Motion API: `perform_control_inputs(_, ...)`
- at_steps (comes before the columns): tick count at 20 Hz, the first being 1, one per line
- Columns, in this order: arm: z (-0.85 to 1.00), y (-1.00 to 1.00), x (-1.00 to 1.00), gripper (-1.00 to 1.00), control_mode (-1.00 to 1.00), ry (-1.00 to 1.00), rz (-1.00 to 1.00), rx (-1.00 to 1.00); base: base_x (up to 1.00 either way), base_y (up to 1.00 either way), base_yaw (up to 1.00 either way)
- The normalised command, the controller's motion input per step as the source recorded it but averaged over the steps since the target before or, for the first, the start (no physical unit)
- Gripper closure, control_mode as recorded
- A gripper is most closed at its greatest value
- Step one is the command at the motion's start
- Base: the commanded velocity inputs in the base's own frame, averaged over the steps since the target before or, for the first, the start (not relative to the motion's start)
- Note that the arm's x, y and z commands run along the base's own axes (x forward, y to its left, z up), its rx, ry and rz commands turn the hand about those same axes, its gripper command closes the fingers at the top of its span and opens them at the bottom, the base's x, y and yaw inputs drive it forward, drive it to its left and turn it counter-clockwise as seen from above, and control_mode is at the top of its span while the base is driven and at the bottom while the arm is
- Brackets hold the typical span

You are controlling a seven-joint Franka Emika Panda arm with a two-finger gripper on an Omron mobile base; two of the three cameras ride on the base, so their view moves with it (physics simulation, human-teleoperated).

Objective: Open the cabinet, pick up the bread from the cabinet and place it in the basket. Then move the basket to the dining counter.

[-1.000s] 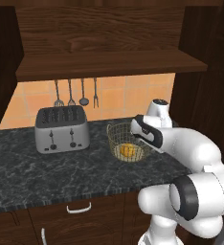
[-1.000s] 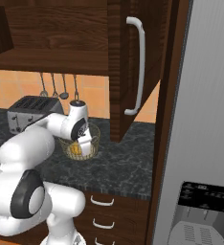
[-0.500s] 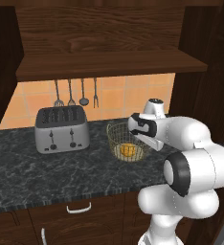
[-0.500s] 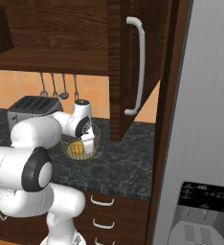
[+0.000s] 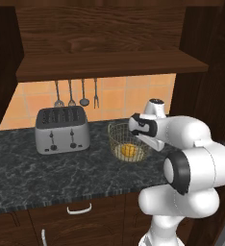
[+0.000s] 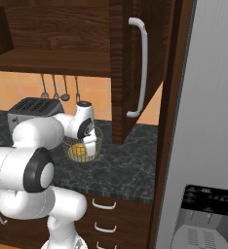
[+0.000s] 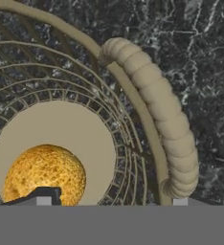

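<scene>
Left base view: the basket (image 5: 127, 142) stands on the black speckled counter (image 5: 47, 173), centre of frame, right of the toaster (image 5: 61, 129) and apart from it. The bread (image 5: 127, 151) lies inside the basket on its tan base. The gripper (image 5: 156, 144) is at the basket's right rim, low right of centre, at the end of the white arm (image 5: 191, 158) that rises from the lower right. Four utensils (image 5: 76, 93) hang on the orange tile wall above the toaster.

Right base view: the gripper (image 6: 90, 149) sits at the near side of the basket (image 6: 83, 145), left of centre; the bread (image 6: 78, 150) shows through the mesh. The cabinet (image 6: 77, 44) spans the top of the frame; its right door (image 6: 135, 68) stands swung open, edge toward the camera, with the long silver bar handle (image 6: 141, 67) facing right. A grey refrigerator (image 6: 203, 146) fills the right side. Drawers with short curved handles (image 6: 105, 204) sit below the counter.

Hand view: the camera looks down into the basket (image 7: 133, 103). The bread (image 7: 44, 173) rests at lower left on the round tan floor. A thick ribbed handle loop (image 7: 164, 124) runs along the outside of the rim on the right. One dark fingertip (image 7: 37, 196) shows at the bottom edge inside the basket, just in front of the bread; a second tip (image 7: 181, 201) shows at lower right, outside the rim beside the handle loop. The fingers stand apart, one on each side of the rim and handle; whether they press on it I cannot tell.
</scene>
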Motion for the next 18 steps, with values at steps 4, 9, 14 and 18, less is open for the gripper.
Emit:
perform_control_inputs(4, -0.06, 0.04, -0.02, 1.0, -1.0, 0.0, 0.0, 0.0, 0.0, 0.0, 0.0)
perform_control_inputs(9, 0.0, 0.0, 0.0, 1.0, -1.0, 0.0, 0.0, 0.0, 0.0, 0.0, 0.0)
perform_control_inputs(14, 0.08, 0.0, -0.11, 1.0, -1.0, 0.0, -0.03, 0.0, 0.0, 0.0, 0.0)
perform_control_inputs(18, 0.46, 0.0, -0.41, 1.0, -1.0, -0.02, -0.06, 0.0, 0.0, 0.0, 0.0)
